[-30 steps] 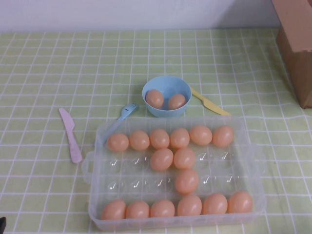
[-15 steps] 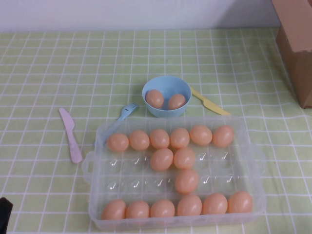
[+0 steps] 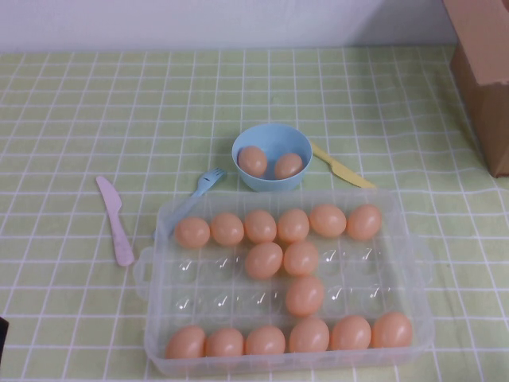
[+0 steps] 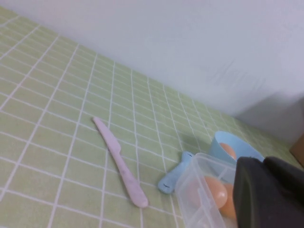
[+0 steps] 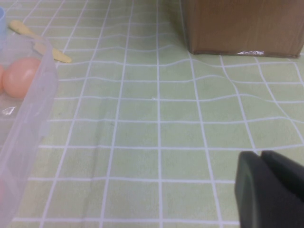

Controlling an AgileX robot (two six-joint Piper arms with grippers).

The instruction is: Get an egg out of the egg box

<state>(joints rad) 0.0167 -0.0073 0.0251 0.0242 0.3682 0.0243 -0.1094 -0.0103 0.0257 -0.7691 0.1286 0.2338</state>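
The clear plastic egg box stands at the near middle of the table, with a full far row and near row of orange-tan eggs and three more, such as one egg, in the middle. My left gripper is shut and empty, raised near the box's left side, where an egg shows through the wall; only a dark sliver of it shows in the high view. My right gripper is shut and empty over the cloth to the right of the box, outside the high view.
A light-blue bowl with two eggs stands just behind the box. A blue fork and a pink knife lie to the left, a yellow knife to the right. A cardboard box stands at the far right.
The dark part of my left arm at the bottom left corner of the high view rose further into view half a second ago and now shows only as a sliver. Nothing else moved.
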